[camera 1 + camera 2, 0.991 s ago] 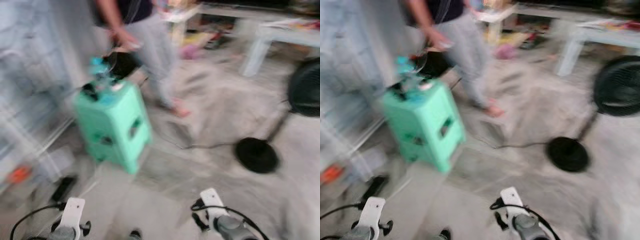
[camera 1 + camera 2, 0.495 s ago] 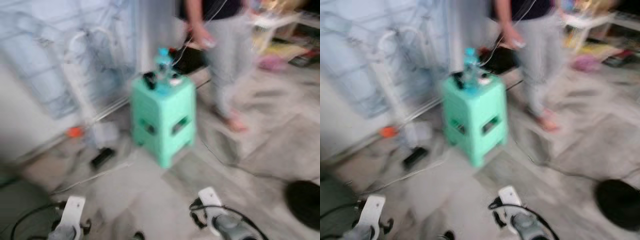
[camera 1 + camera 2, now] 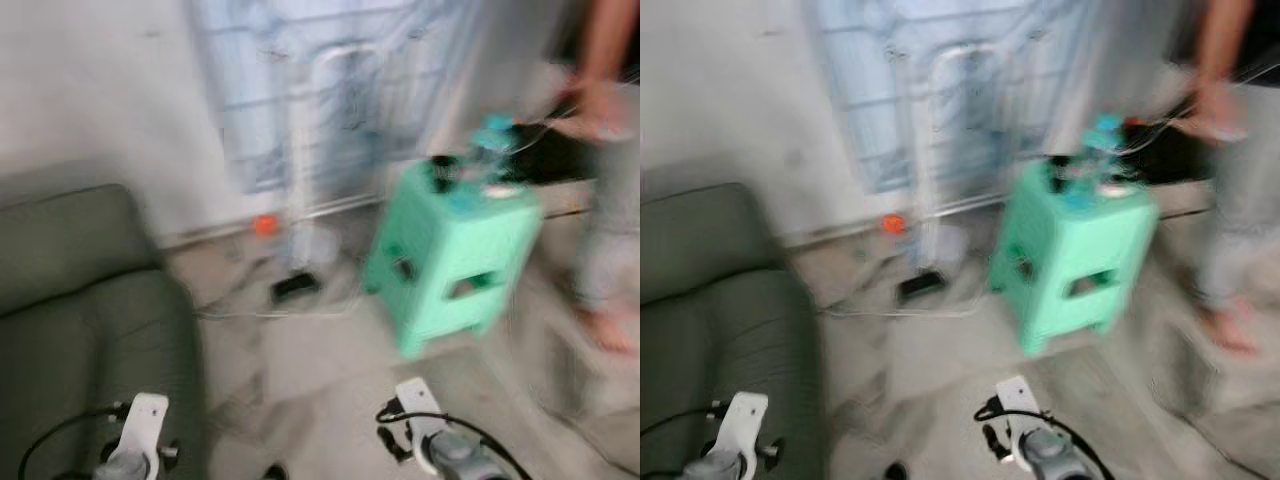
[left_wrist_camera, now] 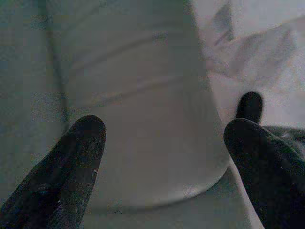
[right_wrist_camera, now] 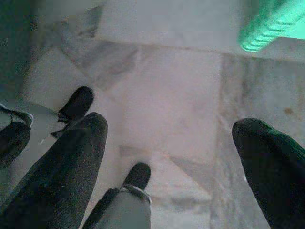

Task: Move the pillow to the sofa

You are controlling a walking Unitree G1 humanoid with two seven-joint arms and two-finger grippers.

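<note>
Green sofa (image 3: 80,300) on left, mint stool (image 3: 455,250) w/ bottle (image 3: 492,140) on top.

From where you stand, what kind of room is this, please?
Probably a living room in a home, though the picture is blurred: a grey-green upholstered sofa stands on the left, a mint-green plastic stool on the pale marble-like tiled floor, and a person stands on the right.

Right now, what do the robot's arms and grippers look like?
Both arms are silver-grey with white wrist brackets and black cables looped beside them. The left gripper and right gripper each have two long, rounded black fingers.
</note>
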